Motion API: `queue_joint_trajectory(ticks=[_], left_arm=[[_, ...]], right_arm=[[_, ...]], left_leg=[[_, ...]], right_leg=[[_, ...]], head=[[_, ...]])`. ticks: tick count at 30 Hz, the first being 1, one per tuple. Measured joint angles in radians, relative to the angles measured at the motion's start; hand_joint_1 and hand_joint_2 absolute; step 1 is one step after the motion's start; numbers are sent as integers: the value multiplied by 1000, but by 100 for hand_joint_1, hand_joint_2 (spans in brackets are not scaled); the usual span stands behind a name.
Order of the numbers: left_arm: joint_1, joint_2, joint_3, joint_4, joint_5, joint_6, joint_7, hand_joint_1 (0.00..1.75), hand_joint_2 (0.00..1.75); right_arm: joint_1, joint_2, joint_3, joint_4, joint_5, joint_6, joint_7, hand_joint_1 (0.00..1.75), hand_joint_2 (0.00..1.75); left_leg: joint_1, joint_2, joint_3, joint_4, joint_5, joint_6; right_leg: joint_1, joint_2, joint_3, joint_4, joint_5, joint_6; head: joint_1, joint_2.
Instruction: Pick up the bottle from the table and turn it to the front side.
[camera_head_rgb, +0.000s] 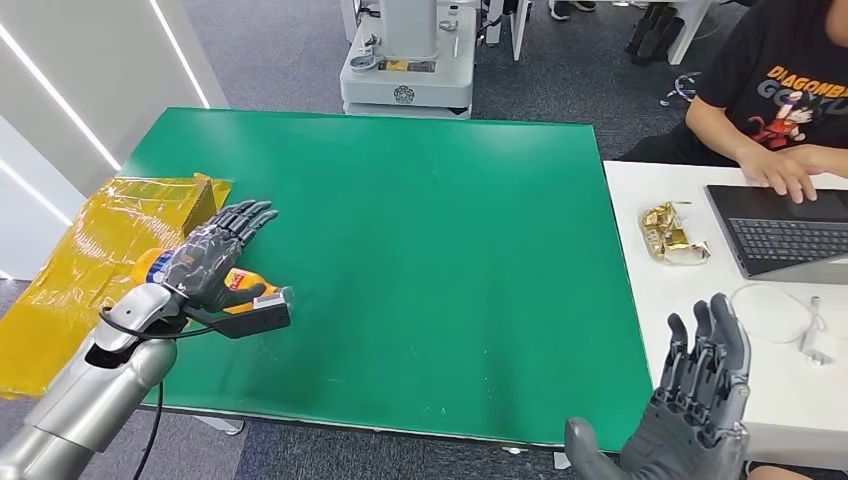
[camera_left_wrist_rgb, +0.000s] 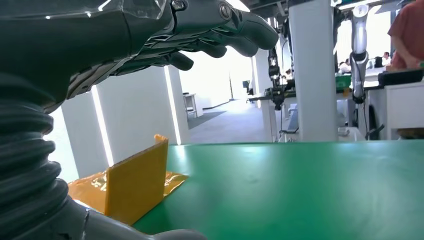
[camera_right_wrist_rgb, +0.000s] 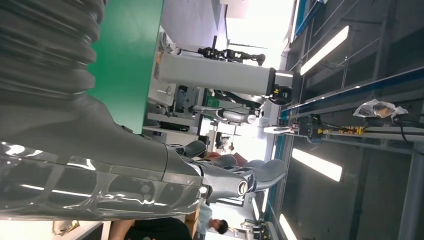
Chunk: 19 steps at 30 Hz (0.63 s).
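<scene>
Check the left hand (camera_head_rgb: 215, 255) first: it hovers with its fingers extended and spread, palm down, and it holds nothing. The bottle (camera_head_rgb: 243, 283) lies directly beneath the palm, on its side on the green table (camera_head_rgb: 430, 260), near the table's left edge. Its orange body shows just past the thumb side of the hand, and what looks like a blue end shows at the wrist side — most of the bottle is hidden under the hand.

Judge the long axis as running roughly across the palm, from the wrist side outward toward the table's middle. The fingers do not touch the bottle.

The right hand (camera_head_rgb: 700, 390) stands well apart at the table's right edge, fingers upright and spread, also holding nothing. The left hand is clearly the nearer one — plan the grasp with it. The move likely calls for lowering straight down and closing the fingers around the body. The yellow sheet (camera_head_rgb: 100, 250) lies just beyond the left hand's outer side.
</scene>
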<state>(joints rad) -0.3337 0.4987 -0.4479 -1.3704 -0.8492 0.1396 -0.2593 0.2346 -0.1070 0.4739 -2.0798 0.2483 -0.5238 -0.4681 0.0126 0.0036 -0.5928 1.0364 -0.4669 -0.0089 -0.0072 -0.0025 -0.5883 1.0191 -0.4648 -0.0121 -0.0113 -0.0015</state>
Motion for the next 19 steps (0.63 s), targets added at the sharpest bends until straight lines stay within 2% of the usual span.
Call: queue_joint_trajectory(ticks=[7, 10, 13, 16, 18, 19], left_arm=[[2, -2, 1, -26, 22, 10, -11, 0, 175], [13, -22, 16, -54, 170, 49, -63, 0, 175], [37, -85, 46, -122, 463, 58, -98, 0, 175], [79, -184, 61, -201, 762, 40, -130, 0, 175], [114, -259, 58, -252, 907, 31, -164, 0, 175], [123, -278, 56, -265, 940, 28, -174, 0, 175]], right_arm=[[1, -4, 1, -3, 0, -1, 0, 0, 175], [0, -6, 4, -3, 0, -7, 6, 0, 175], [0, -9, 14, -3, 0, -16, 14, 0, 175], [-1, -15, 24, -3, -3, -21, 15, 0, 175], [-2, -19, 30, -2, 0, -21, 16, 0, 175], [-2, -20, 31, -2, 2, -21, 16, 0, 175]], left_leg=[[0, 0, 0, 0, 0, 0], [0, 0, 0, 0, 0, 0], [-1, -1, -1, 0, 0, 0], [-1, -1, -1, 0, -1, 1], [-2, 0, -1, 0, -1, 2], [-2, 0, -1, 0, -1, 2]], right_leg=[[0, 0, 0, 0, 0, 0], [0, 0, 0, 0, 0, 0], [-1, -1, 0, -1, 0, 0], [-2, -1, 0, -2, 0, 1], [-2, 0, 1, -2, 0, 1], [-2, 0, 1, -3, 0, 1]], head=[[0, 0], [0, 0], [0, 0], [0, 0], [0, 0], [0, 0]])
